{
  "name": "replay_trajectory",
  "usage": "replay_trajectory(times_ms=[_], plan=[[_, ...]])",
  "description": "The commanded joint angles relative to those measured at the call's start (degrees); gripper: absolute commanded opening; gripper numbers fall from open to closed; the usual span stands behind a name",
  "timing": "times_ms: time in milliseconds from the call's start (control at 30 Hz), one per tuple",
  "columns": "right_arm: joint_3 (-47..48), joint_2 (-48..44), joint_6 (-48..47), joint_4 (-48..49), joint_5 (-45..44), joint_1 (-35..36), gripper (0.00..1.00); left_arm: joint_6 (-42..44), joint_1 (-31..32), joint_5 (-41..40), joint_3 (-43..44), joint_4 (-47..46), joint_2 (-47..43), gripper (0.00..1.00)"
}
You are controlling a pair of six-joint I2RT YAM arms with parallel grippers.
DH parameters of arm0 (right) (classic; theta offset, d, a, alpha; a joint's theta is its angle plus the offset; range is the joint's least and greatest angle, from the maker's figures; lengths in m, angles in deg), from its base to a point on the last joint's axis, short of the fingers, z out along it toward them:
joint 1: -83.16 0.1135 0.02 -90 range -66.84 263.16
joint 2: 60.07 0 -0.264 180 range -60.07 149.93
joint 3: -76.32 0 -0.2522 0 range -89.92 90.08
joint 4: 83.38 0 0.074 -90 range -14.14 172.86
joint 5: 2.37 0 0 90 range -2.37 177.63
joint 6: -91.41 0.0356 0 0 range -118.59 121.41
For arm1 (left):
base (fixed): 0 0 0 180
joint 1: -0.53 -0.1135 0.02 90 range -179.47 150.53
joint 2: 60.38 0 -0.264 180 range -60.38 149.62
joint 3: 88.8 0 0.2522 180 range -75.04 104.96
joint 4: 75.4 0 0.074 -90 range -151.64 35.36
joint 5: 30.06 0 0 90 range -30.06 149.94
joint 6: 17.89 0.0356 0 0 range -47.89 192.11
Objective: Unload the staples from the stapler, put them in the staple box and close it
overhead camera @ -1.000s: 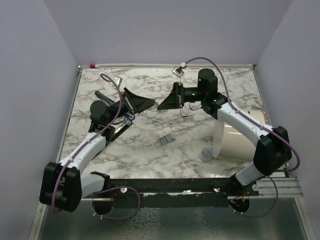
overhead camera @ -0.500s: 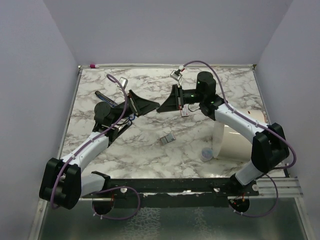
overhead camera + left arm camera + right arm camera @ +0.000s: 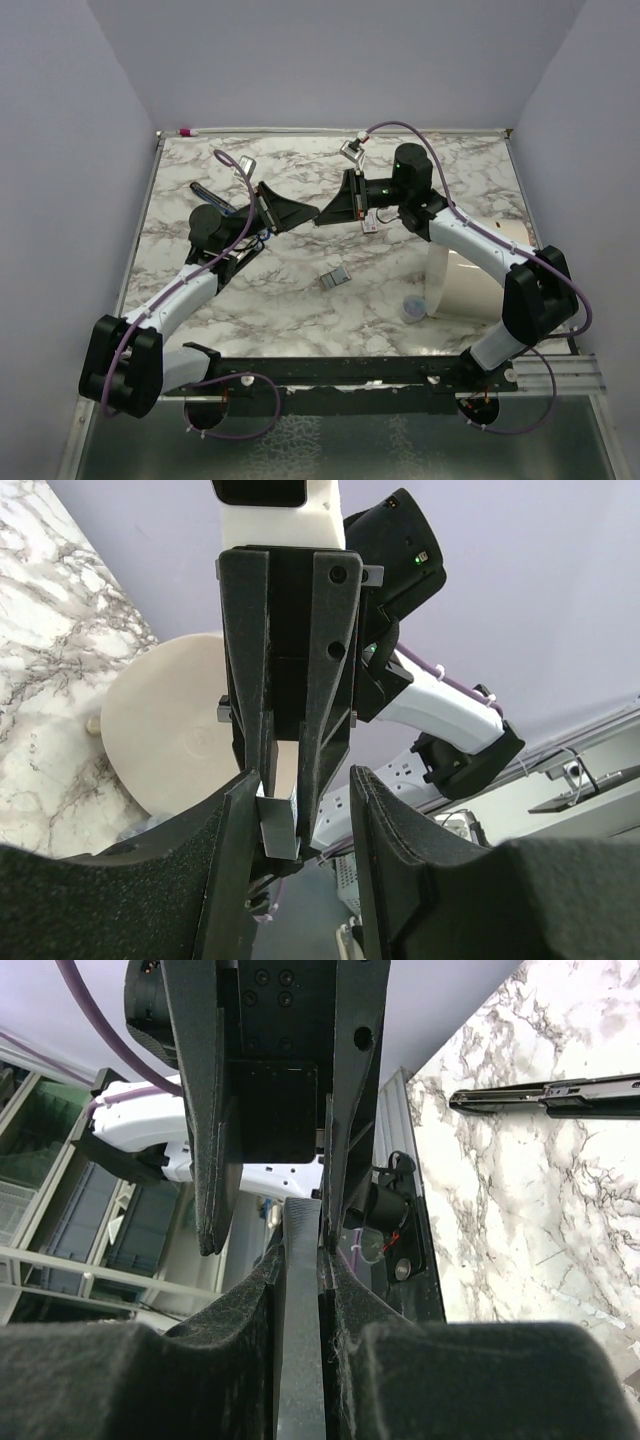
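Both grippers meet tip to tip above the middle of the marble table (image 3: 300,300). My right gripper (image 3: 322,213) (image 3: 300,1260) is shut on the staples (image 3: 300,1350), a narrow grey metal strip standing edge-on between its pads. In the left wrist view the strip's (image 3: 277,825) free end pokes out from the right gripper's black fingers. My left gripper (image 3: 312,212) (image 3: 300,825) is open around that end. Its left finger (image 3: 232,870) lies against the metal; its right finger (image 3: 390,870) stands apart.
A small grey-and-silver piece (image 3: 335,278) lies on the marble below the grippers. A white piece with pink-red marks (image 3: 370,226) sits under the right arm. A long dark open stapler lies far left. A white roll (image 3: 470,282) and a small clear cap (image 3: 410,306) are at right.
My left gripper has shifted slightly toward the right gripper, and its jaws have narrowed around the staple strip's end. The right gripper shifted slightly left, still gripping.
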Motion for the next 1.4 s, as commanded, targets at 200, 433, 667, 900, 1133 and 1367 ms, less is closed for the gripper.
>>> replay_trajectory(times_ms=[200, 433, 667, 900, 1133, 1367], plan=[[-0.92, 0.24, 1.19, 3.06, 1.30, -0.27, 0.17, -1.49, 0.37, 0.76, -1.02, -4.56, 0.37, 0.33], [-1.26, 0.08, 1.34, 3.33, 1.27, -0.27, 0.17, -3.03, 0.47, 0.83, -1.29, -6.61, 1.15, 0.30], [-1.19, 0.18, 1.05, 3.26, 1.14, -0.26, 0.18, -3.10, 0.42, 0.58, -1.81, -6.95, 0.72, 0.19], [-1.10, -1.23, -3.96, -2.30, -0.76, -0.40, 0.24, -2.00, 0.43, 0.08, -2.39, -5.54, 0.19, 0.15], [-1.80, -10.10, -17.90, -19.12, -13.33, -3.28, 0.37, 9.95, 0.48, -4.96, -0.73, 16.13, -4.03, 0.15], [2.00, -19.79, -34.59, -40.02, -39.13, -3.52, 0.39, 22.80, 2.18, -17.29, 2.58, 44.04, -7.69, 0.13]])
